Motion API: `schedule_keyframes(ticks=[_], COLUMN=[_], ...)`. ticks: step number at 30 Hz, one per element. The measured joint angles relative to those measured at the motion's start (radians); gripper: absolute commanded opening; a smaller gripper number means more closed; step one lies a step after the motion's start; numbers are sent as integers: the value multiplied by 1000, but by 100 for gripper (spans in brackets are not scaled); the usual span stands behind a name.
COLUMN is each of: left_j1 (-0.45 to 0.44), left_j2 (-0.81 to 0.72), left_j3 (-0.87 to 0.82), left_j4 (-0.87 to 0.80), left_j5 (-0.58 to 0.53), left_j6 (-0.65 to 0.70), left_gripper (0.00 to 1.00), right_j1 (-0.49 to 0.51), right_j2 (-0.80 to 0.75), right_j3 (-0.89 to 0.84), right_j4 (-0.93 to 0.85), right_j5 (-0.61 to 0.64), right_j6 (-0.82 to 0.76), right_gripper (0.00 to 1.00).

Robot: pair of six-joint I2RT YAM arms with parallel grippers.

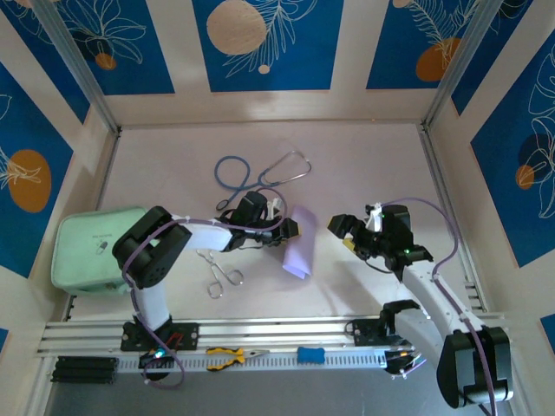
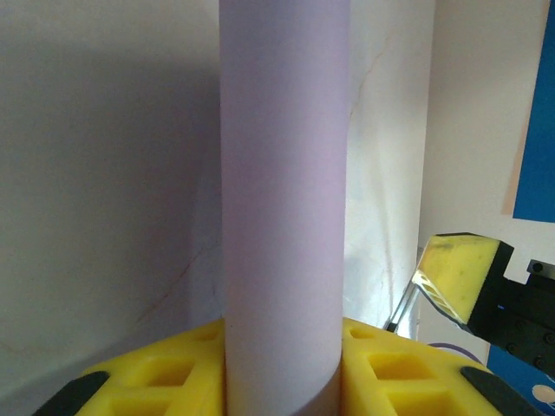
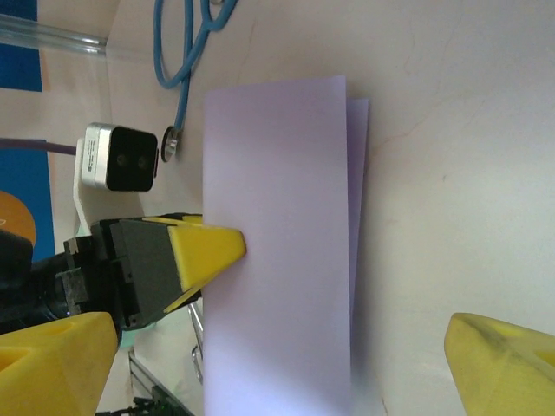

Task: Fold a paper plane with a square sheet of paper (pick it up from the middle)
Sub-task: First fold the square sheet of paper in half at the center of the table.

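The square sheet of paper (image 1: 297, 249) is pale lilac and doubled over into a long two-layer strip (image 3: 277, 225). My left gripper (image 1: 289, 230) is shut on it, with the rounded fold pinched between the yellow pads (image 2: 165, 373) and the strip standing straight out (image 2: 282, 173). My right gripper (image 1: 347, 232) hangs open just right of the sheet and faces it. Its yellow fingertips (image 3: 507, 360) sit wide on both sides of the strip without touching it. The paper plane is not made yet.
A blue stethoscope (image 1: 260, 173) lies behind the sheet, and metal forceps (image 1: 221, 273) lie in front of the left arm. A mint-green pouch (image 1: 87, 247) sits at the left wall. Yellow pliers (image 1: 234, 354) and a blue tool (image 1: 310, 354) rest on the front rail.
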Motion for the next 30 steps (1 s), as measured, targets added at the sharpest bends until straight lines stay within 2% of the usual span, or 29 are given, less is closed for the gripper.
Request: schedule_keyframes(ticks=[12, 23, 30], left_j1=[0, -4, -8], left_j2=[0, 10, 10], left_j3=[0, 0, 8], left_j4=[-29, -40, -115], left_j5=[-22, -43, -72], left_j6=[3, -5, 6], left_gripper=[33, 33, 34], right_j1=[-2, -5, -13], right_j2=[59, 122, 148], right_j3=[17, 37, 48], right_j4=[0, -9, -35], right_j5=[-66, -69, -64], right_j6=[-29, -61, -64], right_gripper=[97, 97, 97])
